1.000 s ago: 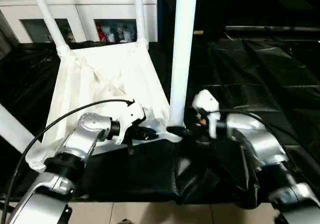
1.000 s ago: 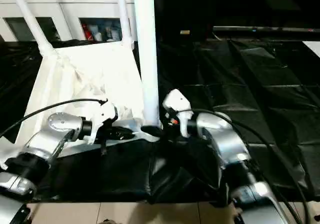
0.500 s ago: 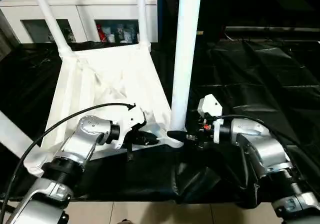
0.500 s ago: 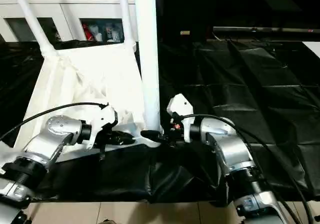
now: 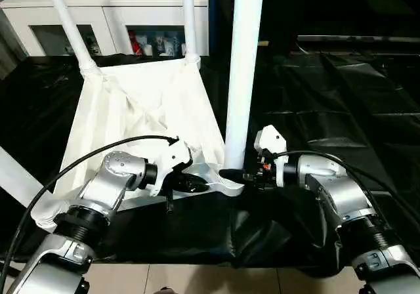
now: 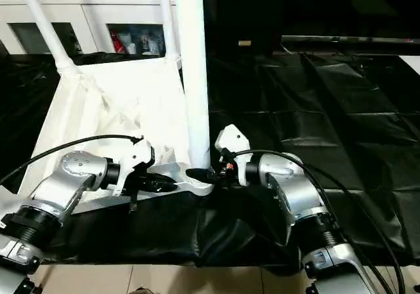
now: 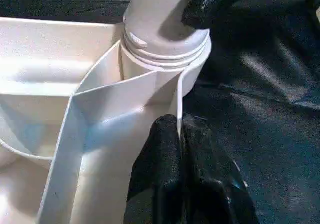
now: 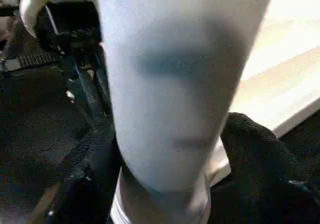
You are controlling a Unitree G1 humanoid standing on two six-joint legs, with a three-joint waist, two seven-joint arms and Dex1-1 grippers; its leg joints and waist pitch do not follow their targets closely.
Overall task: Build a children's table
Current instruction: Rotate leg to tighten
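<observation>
Fingers of the left gripper pinch the tabletop rim; just beside, the right gripper clamps the near leg at its socket. Beyond them two far legs stand upright, a white cabinet behind, black drape around.

Right claw has a finger on each side of the near leg at its base, so the leg blocks any push forward. Left claw is pinched on the tabletop rim wall just beside that leg's socket; ribs crowd its inner side. Outward of the right claw, bare black cloth lies open. Two far legs stand well beyond the left claw, with the cabinet behind.
</observation>
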